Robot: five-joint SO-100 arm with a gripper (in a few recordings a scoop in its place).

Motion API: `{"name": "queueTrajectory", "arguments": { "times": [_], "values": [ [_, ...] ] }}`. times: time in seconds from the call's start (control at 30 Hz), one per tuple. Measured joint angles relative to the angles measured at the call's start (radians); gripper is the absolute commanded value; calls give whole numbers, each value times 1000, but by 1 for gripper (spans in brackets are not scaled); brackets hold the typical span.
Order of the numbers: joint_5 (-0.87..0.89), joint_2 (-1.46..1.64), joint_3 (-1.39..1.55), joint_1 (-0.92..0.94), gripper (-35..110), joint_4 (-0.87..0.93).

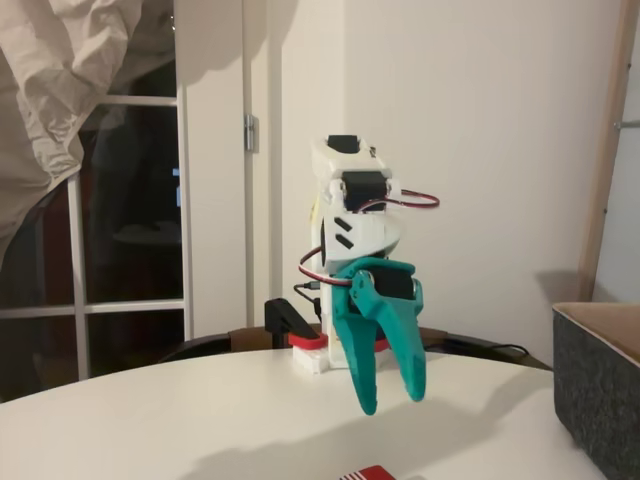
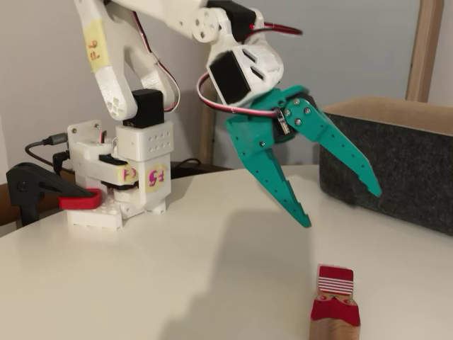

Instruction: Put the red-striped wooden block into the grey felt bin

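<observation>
The red-striped wooden block [image 2: 334,297] stands on the white table near the front edge, its red top with pale stripes facing up; its top also peeks in at the bottom edge as the block [image 1: 367,474]. My teal gripper [image 2: 341,207] hangs above the table, behind and above the block, fingers spread open with nothing between them; from the front the gripper [image 1: 392,400] points down. The grey felt bin [image 2: 396,159] stands at the right, beyond the gripper; the bin [image 1: 598,385] shows a pale rim.
The arm's white base [image 2: 117,184] is fixed at the table's back edge by a red-and-black clamp [image 2: 49,191]. Cables run behind it. Open tabletop [image 2: 177,269] lies between base, block and bin.
</observation>
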Motion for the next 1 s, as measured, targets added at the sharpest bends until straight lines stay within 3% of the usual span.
{"name": "queueTrajectory", "arguments": {
  "times": [0.63,1.0],
  "values": [
    [78,-41,-43,153,27,-43],
    [-80,-89,-43,121,22,-104]
  ]
}}
